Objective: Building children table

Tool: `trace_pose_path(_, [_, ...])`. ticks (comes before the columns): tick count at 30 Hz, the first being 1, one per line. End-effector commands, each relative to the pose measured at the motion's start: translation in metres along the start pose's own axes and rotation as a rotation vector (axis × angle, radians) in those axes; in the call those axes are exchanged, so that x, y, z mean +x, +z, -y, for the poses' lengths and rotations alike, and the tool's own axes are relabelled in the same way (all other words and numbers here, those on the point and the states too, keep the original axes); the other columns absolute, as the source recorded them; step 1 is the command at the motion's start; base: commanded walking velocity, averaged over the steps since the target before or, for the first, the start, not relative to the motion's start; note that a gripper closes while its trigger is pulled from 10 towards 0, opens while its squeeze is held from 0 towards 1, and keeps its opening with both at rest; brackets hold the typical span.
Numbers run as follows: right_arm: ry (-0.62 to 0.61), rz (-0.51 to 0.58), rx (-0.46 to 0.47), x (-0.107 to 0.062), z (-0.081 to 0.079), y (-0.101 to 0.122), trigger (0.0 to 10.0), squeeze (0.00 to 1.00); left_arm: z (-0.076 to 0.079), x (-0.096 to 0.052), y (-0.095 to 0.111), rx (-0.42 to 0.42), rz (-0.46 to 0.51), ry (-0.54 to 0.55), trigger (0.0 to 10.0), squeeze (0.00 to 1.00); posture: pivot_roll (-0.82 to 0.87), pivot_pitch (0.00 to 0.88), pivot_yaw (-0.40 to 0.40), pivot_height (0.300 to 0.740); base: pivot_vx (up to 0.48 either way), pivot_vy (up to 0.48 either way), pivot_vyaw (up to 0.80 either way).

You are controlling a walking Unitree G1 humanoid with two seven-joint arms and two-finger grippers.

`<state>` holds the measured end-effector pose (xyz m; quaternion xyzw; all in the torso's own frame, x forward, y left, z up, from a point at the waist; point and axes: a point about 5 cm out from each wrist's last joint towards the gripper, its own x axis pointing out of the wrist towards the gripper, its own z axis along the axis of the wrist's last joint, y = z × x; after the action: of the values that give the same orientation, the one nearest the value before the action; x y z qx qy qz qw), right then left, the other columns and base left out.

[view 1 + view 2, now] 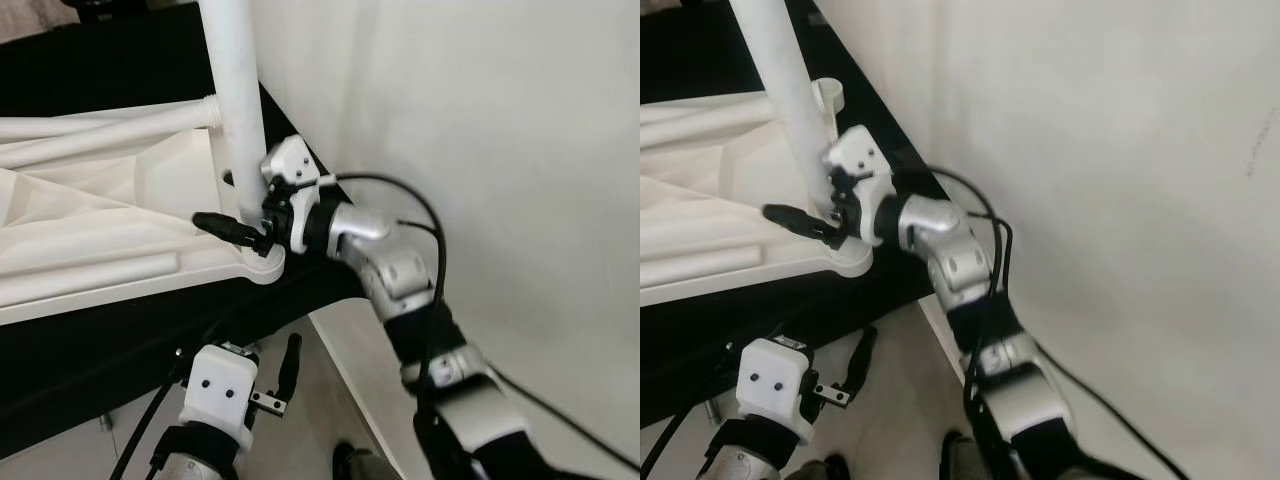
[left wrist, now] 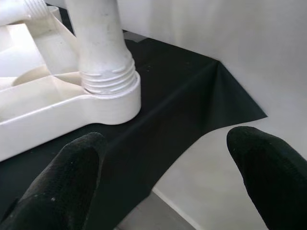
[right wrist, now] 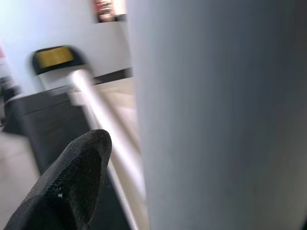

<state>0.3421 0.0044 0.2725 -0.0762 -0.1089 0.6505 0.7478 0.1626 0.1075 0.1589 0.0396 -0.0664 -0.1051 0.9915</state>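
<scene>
On black cloth (image 1: 120, 340), white plastic tabletop (image 1: 90, 230) w/ upright leg (image 1: 238, 100); right gripper (image 1: 240, 215) open around leg.

One upturned white plastic tabletop (image 1: 100, 215), one upright white tubular leg (image 1: 238, 110), three loose white tubes (image 1: 95, 130), one black-draped desk (image 1: 120, 340).

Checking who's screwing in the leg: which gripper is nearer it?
Right. The right gripper is around the leg near its socket; the left gripper hangs open below the table edge.
</scene>
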Motion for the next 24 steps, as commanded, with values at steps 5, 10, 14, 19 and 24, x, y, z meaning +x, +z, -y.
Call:
trace_pose_path(5, [0.225, -0.007, 0.053, 0.002, -0.003, -0.002, 10.0, 0.00, 0.005, -0.005, 0.001, -0.016, -0.018, 0.003, 10.0, 0.00, -0.02, 0.284, -0.080, 0.740, 0.000, 0.000, 0.00])
trace_pose_path(10, [0.314, 0.026, 0.103, 0.002, 0.004, 0.006, 8.5, 0.00, 0.006, -0.007, 0.002, -0.020, -0.021, 0.010, 10.0, 0.00, -0.01, 0.297, -0.088, 0.740, 0.000, 0.000, 0.00])
trace_pose_path(14, [0.349, 0.052, 0.109, 0.000, 0.010, 0.010, 0.0, 0.00, 0.007, -0.009, 0.003, -0.024, -0.025, 0.011, 10.0, 0.00, -0.01, 0.298, -0.087, 0.740, 0.000, 0.000, 0.00])
trace_pose_path(19, [0.354, 0.058, 0.111, -0.003, 0.012, 0.011, 0.0, 0.00, 0.007, -0.009, 0.002, -0.025, -0.027, 0.009, 10.0, 0.00, -0.02, 0.295, -0.079, 0.740, 0.000, 0.000, 0.00])
trace_pose_path(24, [0.289, 0.078, 0.106, -0.009, 0.017, 0.011, 0.0, 0.00, 0.006, -0.008, 0.001, -0.026, -0.027, -0.003, 10.0, 0.00, -0.02, 0.285, -0.076, 0.740, 0.000, 0.000, 0.00])
